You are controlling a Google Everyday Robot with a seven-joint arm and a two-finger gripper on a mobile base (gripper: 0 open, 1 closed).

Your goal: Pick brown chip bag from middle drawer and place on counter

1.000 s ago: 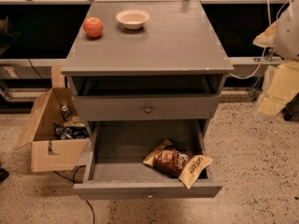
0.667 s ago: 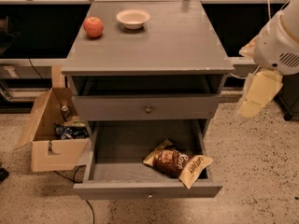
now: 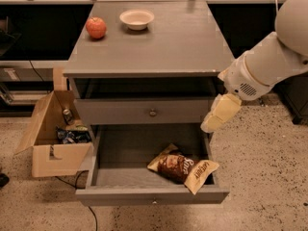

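The brown chip bag lies crinkled in the front right corner of the open middle drawer, with one tan end resting on the low front panel. The grey counter is the cabinet top above. My gripper hangs from the white arm at the right. It is just outside the drawer's right side, above and to the right of the bag and not touching it. It holds nothing that I can see.
A red-orange fruit and a white bowl sit at the back left of the counter. A shut drawer front with a brass knob is above the open drawer. A cardboard box holding blue packets stands on the floor at the left.
My arm has swung in from the right edge, left and down, bringing the gripper next to the drawer's right side. The bag and drawer have not moved.
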